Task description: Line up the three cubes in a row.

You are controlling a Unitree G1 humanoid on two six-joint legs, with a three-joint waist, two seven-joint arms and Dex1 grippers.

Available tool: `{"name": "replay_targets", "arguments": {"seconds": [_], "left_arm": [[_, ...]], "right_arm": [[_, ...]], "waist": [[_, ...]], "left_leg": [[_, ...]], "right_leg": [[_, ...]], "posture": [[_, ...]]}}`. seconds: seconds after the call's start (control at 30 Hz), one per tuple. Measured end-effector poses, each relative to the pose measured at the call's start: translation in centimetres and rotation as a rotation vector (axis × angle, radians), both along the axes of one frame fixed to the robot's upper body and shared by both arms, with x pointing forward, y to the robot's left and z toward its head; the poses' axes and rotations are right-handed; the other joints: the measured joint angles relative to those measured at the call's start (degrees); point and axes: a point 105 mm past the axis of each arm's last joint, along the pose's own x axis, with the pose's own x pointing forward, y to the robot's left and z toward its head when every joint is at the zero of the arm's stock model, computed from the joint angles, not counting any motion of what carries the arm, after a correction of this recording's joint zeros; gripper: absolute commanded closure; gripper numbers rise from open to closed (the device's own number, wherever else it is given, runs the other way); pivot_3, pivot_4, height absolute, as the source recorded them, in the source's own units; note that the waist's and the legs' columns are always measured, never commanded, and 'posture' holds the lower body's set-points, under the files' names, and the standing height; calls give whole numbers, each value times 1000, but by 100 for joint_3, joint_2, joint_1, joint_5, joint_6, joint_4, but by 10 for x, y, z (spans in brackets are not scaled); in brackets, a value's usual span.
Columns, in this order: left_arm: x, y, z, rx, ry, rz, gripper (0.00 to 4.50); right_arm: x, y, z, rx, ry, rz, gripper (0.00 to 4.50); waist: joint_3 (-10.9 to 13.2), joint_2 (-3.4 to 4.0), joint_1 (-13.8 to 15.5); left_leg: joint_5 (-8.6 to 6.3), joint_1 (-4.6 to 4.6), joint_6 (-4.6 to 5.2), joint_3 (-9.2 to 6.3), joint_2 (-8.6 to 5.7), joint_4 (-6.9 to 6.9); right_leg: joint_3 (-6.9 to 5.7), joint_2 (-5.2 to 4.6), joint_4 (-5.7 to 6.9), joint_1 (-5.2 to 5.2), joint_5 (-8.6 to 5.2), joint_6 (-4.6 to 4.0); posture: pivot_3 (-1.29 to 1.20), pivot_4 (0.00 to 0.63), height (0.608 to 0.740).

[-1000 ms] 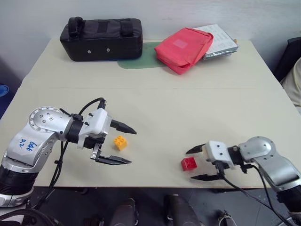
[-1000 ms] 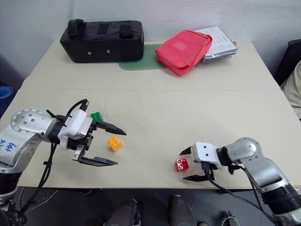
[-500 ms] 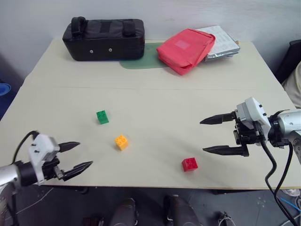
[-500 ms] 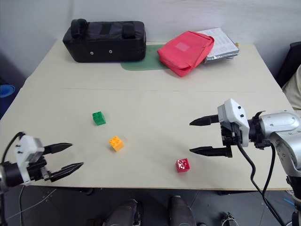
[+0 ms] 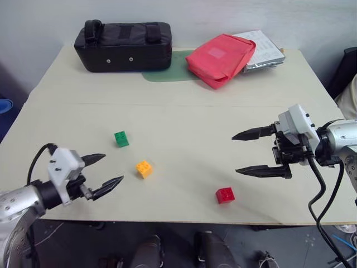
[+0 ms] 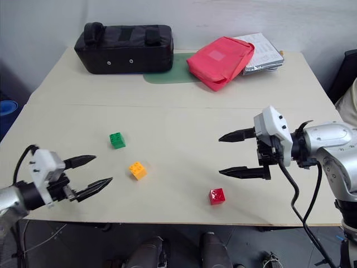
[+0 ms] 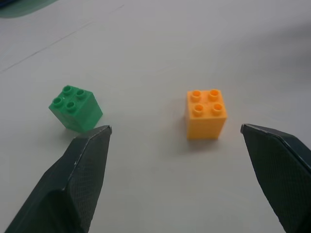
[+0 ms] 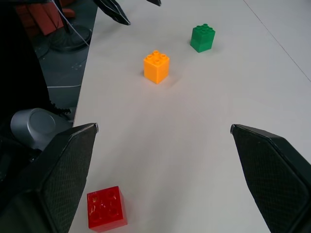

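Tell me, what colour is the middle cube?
Yellow-orange; the middle cube shows best in the left wrist view.

Even, bright indoor light, soft faint shadows, head views sharp, wrist views slightly soft

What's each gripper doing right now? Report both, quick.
Left gripper: open, holding nothing.
Right gripper: open, holding nothing.

1. A big pale table [image 5: 184, 117] stands against a light grey wall [image 5: 223, 17].
2. A thin line [image 5: 167, 104] runs across the table top from side to side.
3. The floor [image 5: 78, 245] under the near edge is dark grey.
4. Soft, even light falls on the table.
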Motion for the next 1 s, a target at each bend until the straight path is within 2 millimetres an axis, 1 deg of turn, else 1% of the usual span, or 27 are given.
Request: {"name": "replay_targets", "arguments": {"seconds": [0.1,0.23,0.33,0.4,0.47,0.6,0.73,0.8,0.87,0.93,1.0], "left_arm": [[15,7,-2,23,4,-8,0],[45,22,12,121,-41,-74,0],[74,33,26,164,-76,-105,0],[85,35,28,179,-79,-127,0],[96,34,25,189,-65,-156,0],[111,26,13,224,-12,-235,0],[125,26,0,287,47,-244,0],[130,27,-2,296,59,-240,0],[138,21,1,268,58,-238,0],[142,17,2,258,56,-244,0],[142,15,-4,280,72,-263,386]], "right_arm": [[-2,2,1,3,3,5,7],[-5,8,5,11,-12,29,7],[-6,10,6,12,-21,34,7],[-5,11,6,14,-21,32,7],[-5,11,6,14,-15,26,7],[-7,14,6,13,-22,28,7],[-10,18,8,19,-29,30,7],[-11,19,9,26,-27,26,7],[-13,20,8,29,-24,26,7],[-14,20,7,29,-16,23,7],[-14,21,7,32,-17,20,0]], "waist": [[0,0,10],[0,0,32],[0,0,32],[0,0,28],[0,-1,14],[0,-1,21],[0,-2,25],[1,-2,25],[0,-3,36],[0,-4,44],[0,-4,41]], "left_leg": [[-1,0,2,-1,1,0],[0,-1,2,-2,-2,4],[3,-6,-1,-1,-6,6],[5,-11,-4,2,-6,7],[5,-18,-3,14,-6,12],[5,-23,-2,20,-5,24],[1,-27,4,20,-3,52],[-1,-30,8,20,-2,61],[-4,-36,12,17,-2,73],[-7,-40,18,15,-3,81],[-10,-43,23,17,-6,87]], "right_leg": [[-2,1,1,-1,0,0],[-7,-2,4,-1,0,0],[-10,-3,3,-3,1,1],[-9,-2,22,-6,2,4],[-9,2,27,-14,3,6],[-12,11,34,-17,4,9],[-12,12,49,-17,6,11],[-12,12,50,-16,7,13],[-15,11,52,-17,8,15],[-15,9,51,-16,10,19],[-13,7,50,-16,13,24]], "posture": [[0,150,740],[0,150,740],[0,150,740],[0,150,740],[0,150,740],[0,150,740],[0,150,740],[0,150,740],[0,150,740],[0,150,740],[0,150,740]]}}
